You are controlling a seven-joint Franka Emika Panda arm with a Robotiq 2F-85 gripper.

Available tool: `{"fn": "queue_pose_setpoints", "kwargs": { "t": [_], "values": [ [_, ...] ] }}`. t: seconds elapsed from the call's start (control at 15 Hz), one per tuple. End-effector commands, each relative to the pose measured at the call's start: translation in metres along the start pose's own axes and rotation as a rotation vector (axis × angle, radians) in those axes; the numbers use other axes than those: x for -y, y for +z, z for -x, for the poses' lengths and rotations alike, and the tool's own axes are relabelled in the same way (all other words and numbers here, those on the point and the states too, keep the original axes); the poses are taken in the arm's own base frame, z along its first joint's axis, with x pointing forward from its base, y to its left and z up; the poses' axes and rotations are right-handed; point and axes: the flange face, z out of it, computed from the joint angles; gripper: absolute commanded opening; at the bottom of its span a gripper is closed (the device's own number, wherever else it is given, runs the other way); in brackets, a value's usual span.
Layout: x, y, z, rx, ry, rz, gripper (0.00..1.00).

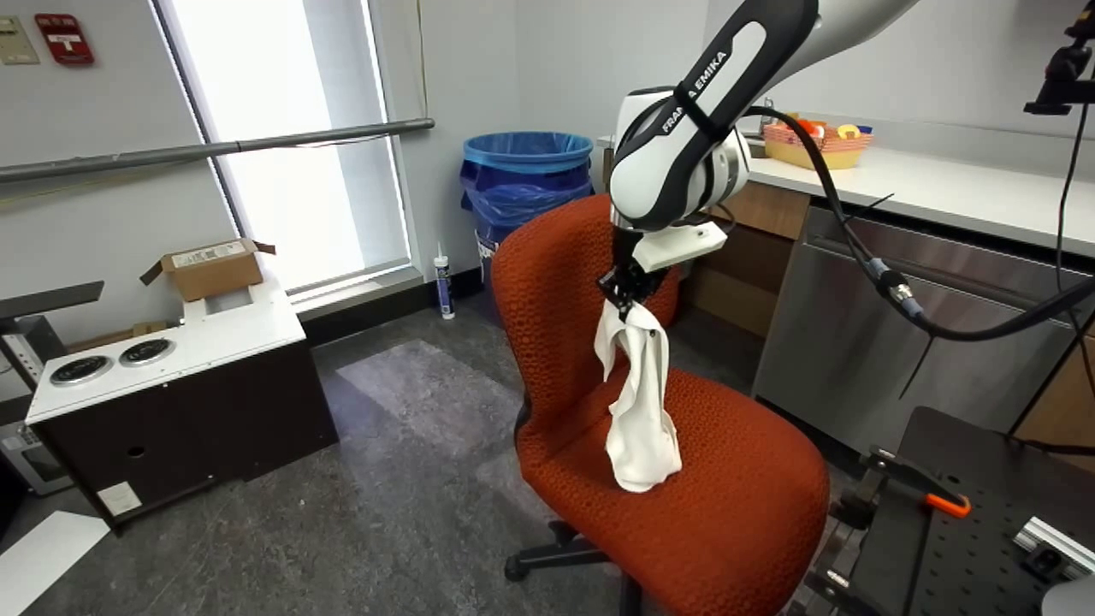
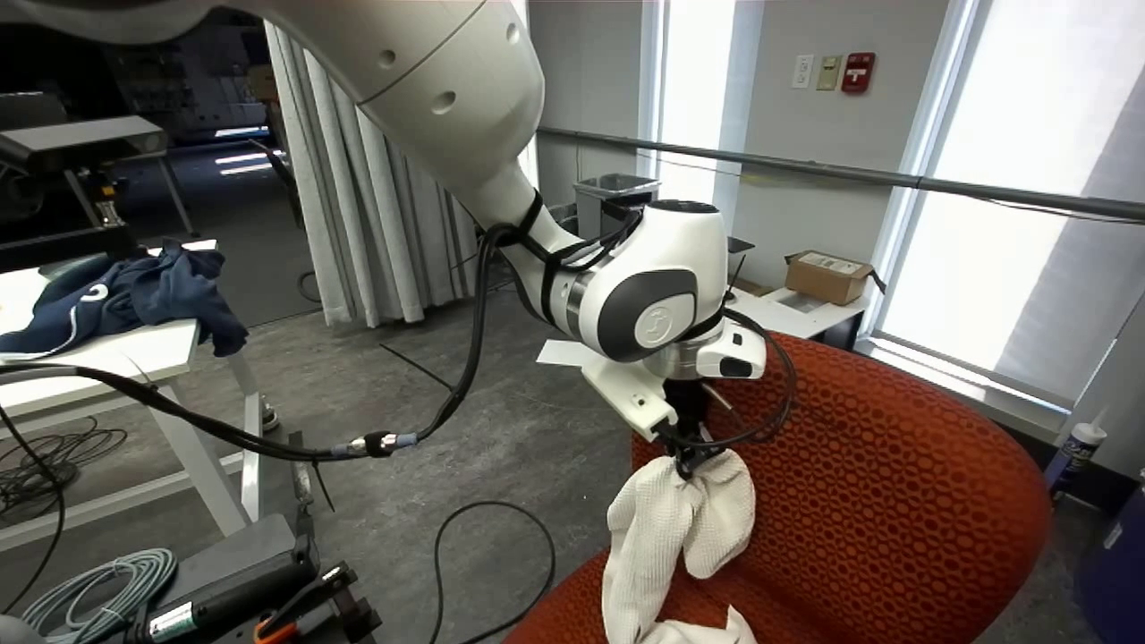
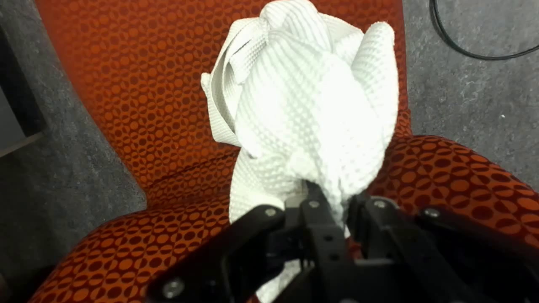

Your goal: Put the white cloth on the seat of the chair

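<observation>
Your jaws pinch the white cloth (image 1: 642, 419) at twelve o'clock, presumably so its six-o'clock end, seemingly touching, settles onto the seat (image 1: 740, 496).

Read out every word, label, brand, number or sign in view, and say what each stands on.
"FRAN A EMIKA" on the robot arm; a black strap crosses the gap.
Too small or blurred to read:
red wall device
box label
tube label
lettering on the blue bin
white sticker on the dark cabinet
equipment label
round arm emblem
No numbers are legible.
</observation>
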Motion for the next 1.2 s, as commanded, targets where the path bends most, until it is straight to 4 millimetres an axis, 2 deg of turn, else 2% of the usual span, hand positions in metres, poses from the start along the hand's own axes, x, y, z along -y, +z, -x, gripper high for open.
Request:
{"fn": "queue_pose_setpoints", "kwargs": {
  "t": [0.0,0.4,0.47,0.53,1.0,1.13],
  "values": [
    [0.002,-0.001,-0.001,-0.003,0.006,-0.001,0.06],
    [0.001,-0.001,-0.001,-0.005,0.014,0.001,0.06],
    [0.005,0.008,-0.003,0.012,0.011,-0.009,0.02],
    [0.007,0.019,-0.004,0.022,0.014,-0.001,0.02],
    [0.004,0.145,0.001,0.096,0.091,0.222,0.02],
    [0.004,0.175,0.003,0.117,0.107,0.285,0.02]
  ]
}}
